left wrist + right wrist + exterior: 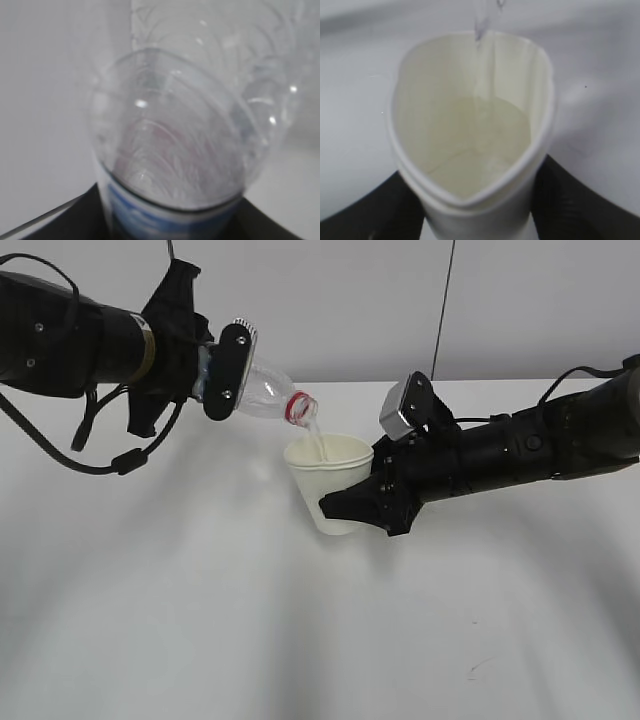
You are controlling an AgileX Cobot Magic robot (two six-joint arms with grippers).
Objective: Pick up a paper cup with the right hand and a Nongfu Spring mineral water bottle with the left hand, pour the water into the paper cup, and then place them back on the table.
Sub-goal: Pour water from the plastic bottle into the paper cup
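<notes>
My left gripper (222, 370) is shut on the Nongfu Spring mineral water bottle (268, 392) and holds it tilted, its red neck ring (300, 407) down over the cup. A thin stream of water (318, 440) runs from its mouth into the paper cup (328, 482). My right gripper (352, 506) is shut on the cup's side and holds it above the table (200, 620), squeezed to a pointed oval. The right wrist view shows water (485, 135) pooled in the cup (470, 120). The left wrist view is filled by the clear bottle (175, 135); my left gripper (172, 225) holds its labelled part.
A pale wall stands behind the table's far edge, with a thin black cable (445, 300) hanging down it. A looping black cable (110, 455) hangs under the left arm. A small dark scuff (478, 667) marks the tabletop at the front right.
</notes>
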